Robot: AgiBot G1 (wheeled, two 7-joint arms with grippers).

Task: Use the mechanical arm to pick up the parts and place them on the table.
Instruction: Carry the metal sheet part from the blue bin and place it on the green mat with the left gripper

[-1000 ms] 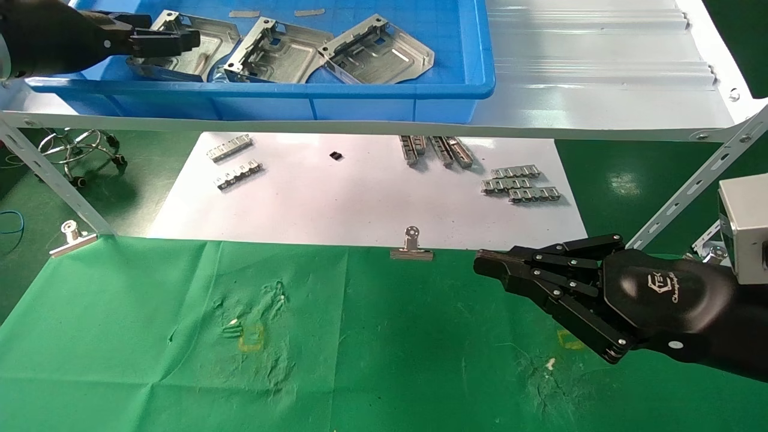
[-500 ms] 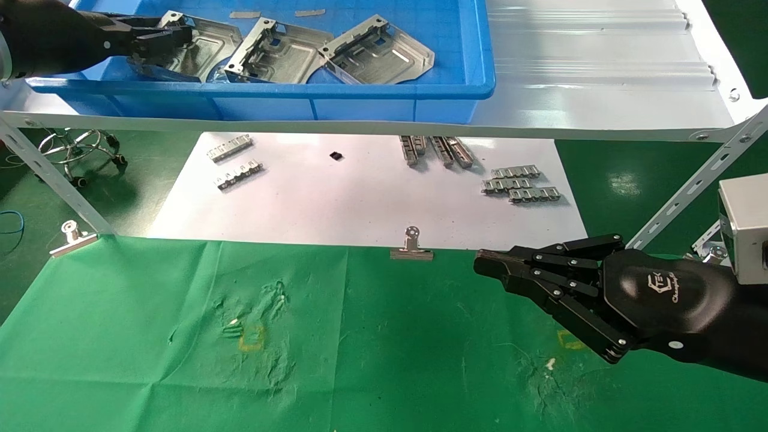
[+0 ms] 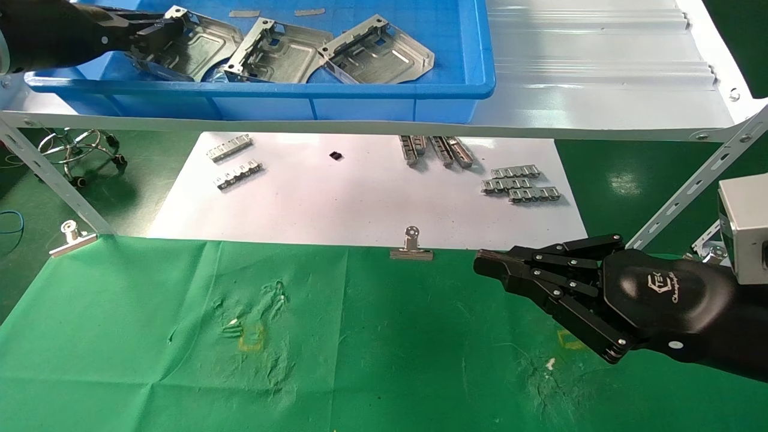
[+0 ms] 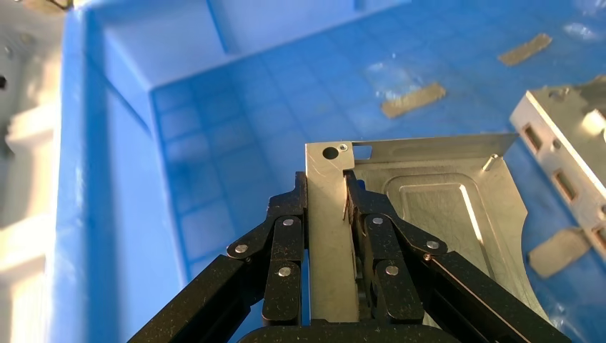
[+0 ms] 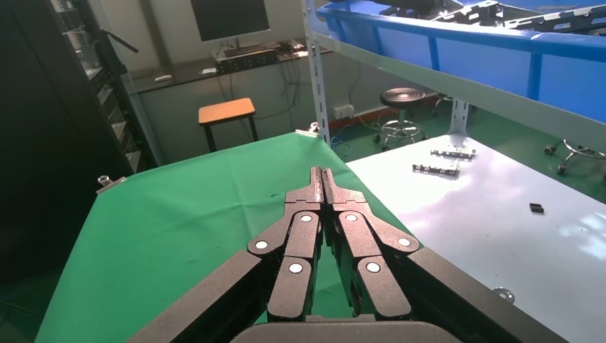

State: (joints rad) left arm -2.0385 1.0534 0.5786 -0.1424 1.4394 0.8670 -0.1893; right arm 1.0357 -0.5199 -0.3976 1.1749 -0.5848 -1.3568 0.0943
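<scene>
My left gripper (image 3: 157, 29) is inside the blue bin (image 3: 360, 90) on the shelf, shut on the folded rim of a silver part (image 3: 198, 48). In the left wrist view the gripper (image 4: 327, 187) clamps that rim, and the plate (image 4: 429, 214) still lies in the bin. Two more parts (image 3: 279, 51) (image 3: 378, 54) lie in the bin beside it. My right gripper (image 3: 489, 264) is shut and empty, parked over the green table (image 3: 360, 360) at the right; it also shows in the right wrist view (image 5: 321, 179).
A white sheet (image 3: 360, 198) under the shelf carries several small ribbed metal strips (image 3: 519, 183) and a small black piece (image 3: 336, 155). Binder clips (image 3: 411, 246) (image 3: 72, 237) hold the cloth's far edge. The pale metal shelf (image 3: 600, 72) and its slanted braces (image 3: 690, 180) border the table.
My left gripper has closed on the part's folded rim. The right arm has not moved.
</scene>
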